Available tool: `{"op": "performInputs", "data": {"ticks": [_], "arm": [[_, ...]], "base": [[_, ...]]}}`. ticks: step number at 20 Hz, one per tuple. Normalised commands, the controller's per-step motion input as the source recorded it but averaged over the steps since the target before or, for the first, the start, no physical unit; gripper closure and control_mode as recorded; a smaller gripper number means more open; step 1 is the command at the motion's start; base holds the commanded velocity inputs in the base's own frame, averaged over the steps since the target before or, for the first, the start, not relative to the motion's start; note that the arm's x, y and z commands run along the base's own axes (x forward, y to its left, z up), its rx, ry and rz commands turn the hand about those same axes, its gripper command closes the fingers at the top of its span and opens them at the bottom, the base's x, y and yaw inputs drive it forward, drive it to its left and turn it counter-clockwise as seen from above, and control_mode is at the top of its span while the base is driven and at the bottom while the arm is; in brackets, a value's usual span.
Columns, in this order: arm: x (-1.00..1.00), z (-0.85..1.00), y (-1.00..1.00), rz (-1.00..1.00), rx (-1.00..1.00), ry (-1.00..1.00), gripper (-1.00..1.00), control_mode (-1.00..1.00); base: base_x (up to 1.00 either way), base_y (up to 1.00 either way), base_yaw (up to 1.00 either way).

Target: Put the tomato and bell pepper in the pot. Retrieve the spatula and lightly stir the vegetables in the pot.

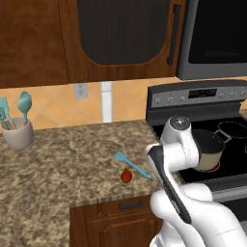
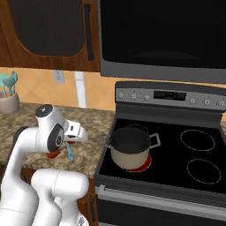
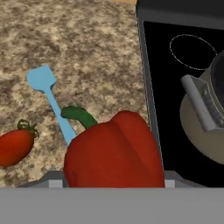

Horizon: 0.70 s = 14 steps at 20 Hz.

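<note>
Bell pepper (image 3: 114,151) close against the camera above the counter (image 3: 83,52), apparently clamped in the gripper; fingertips hidden, so grip uncertain. Tomato (image 3: 15,146) and spatula (image 3: 50,98) lie on granite; pot (image 2: 130,148) on stove (image 2: 176,167).

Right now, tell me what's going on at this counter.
The gripper has the bell pepper right at its fingertips, apparently held above the counter. The tomato and the spatula lie on the counter beside the stove. The pot sits on the front left burner, which glows red, with nothing visible inside.
</note>
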Motion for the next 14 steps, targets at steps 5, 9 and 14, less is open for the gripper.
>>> {"op": "performInputs", "data": {"ticks": [5,9,14], "arm": [[-0.45,1.0,-0.27,-0.02,0.0,0.07,1.0,-1.0],[-0.09,0.73,-0.68,-0.06,0.0,0.15,1.0,-1.0],[0.26,0.01,-0.89,-0.01,0.04,0.08,1.0,-1.0]], "base": [[0.0,0.0,0.0],[0.0,0.0,0.0],[0.0,0.0,0.0]]}}
